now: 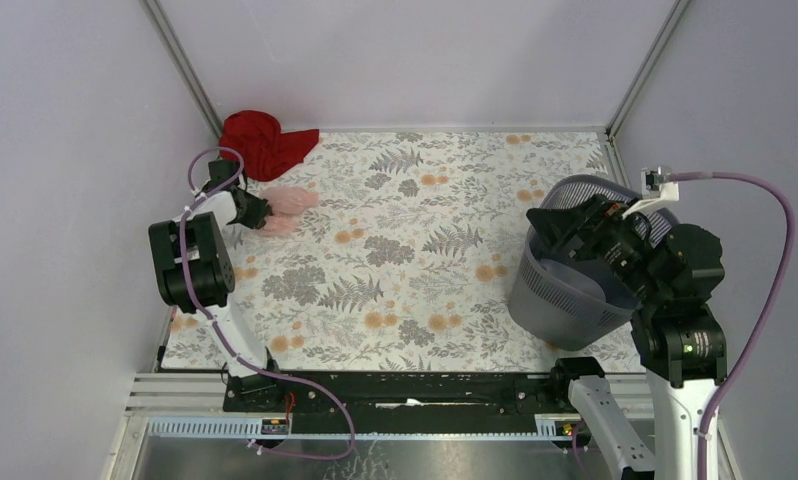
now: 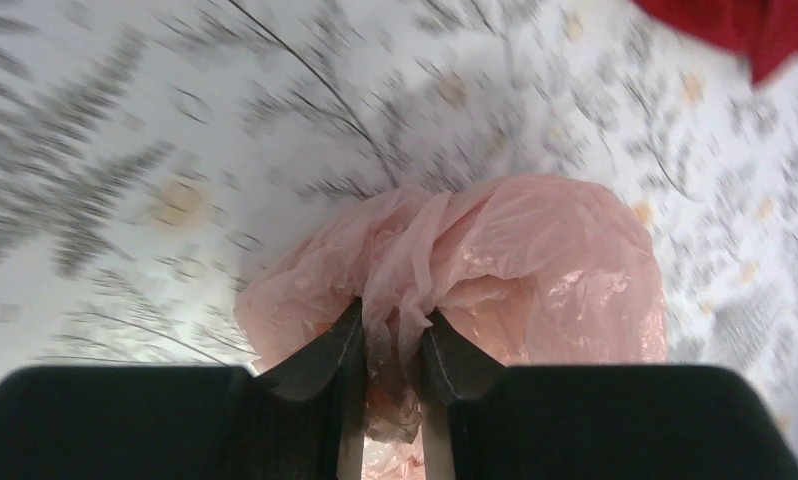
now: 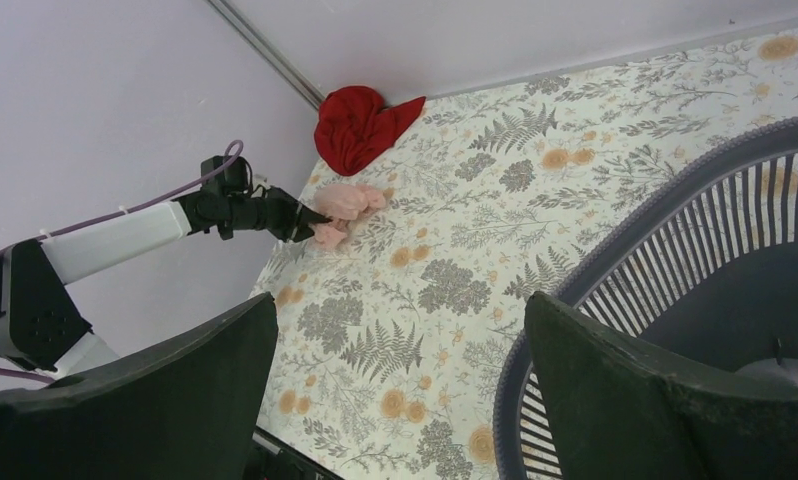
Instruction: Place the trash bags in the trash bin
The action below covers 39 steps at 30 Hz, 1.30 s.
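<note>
The pale pink trash bag (image 1: 287,206) lies bunched at the far left of the floral table, just in front of the red cloth. My left gripper (image 1: 258,213) is shut on a fold of the bag (image 2: 535,270), film pinched between its dark fingers (image 2: 325,355). The bag also shows in the right wrist view (image 3: 343,208). The dark grey trash bin (image 1: 565,290) stands at the right, upright. My right gripper (image 1: 555,228) is open above the bin, its fingers pointing left, touching nothing I can see.
A red cloth (image 1: 263,142) lies crumpled in the far left corner, right behind the bag. Grey enclosure walls stand close on the left, back and right. The black rail with the arm bases (image 1: 405,390) runs along the near edge.
</note>
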Each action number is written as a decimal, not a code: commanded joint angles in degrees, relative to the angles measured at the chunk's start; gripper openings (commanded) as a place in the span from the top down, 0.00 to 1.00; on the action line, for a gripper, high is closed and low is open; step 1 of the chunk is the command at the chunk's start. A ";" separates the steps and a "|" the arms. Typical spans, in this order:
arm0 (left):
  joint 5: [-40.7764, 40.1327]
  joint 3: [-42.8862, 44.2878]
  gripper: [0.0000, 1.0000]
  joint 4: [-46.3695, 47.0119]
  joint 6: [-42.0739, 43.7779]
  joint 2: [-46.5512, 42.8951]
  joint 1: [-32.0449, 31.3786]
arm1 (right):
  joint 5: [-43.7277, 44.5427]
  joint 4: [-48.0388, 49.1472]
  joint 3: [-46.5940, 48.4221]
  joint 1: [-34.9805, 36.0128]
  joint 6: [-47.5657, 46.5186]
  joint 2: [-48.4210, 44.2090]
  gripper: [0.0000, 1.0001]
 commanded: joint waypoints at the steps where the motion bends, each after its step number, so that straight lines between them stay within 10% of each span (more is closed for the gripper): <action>1: 16.67 -2.79 0.76 8.88 0.02 -6.34 -2.40 | -2.45 -2.68 4.16 -0.13 -0.63 4.29 0.00; 16: 27.65 1.07 0.97 15.48 14.86 -23.88 -24.17 | -5.69 11.12 4.01 7.97 9.33 16.95 0.00; 25: 32.42 -2.44 1.00 23.53 17.03 -32.97 -26.89 | 8.28 5.64 18.82 30.84 -0.39 37.10 0.00; 39: 40.52 -2.02 1.00 26.21 10.75 -29.63 -28.62 | 16.47 15.47 15.20 32.92 -35.03 38.34 0.01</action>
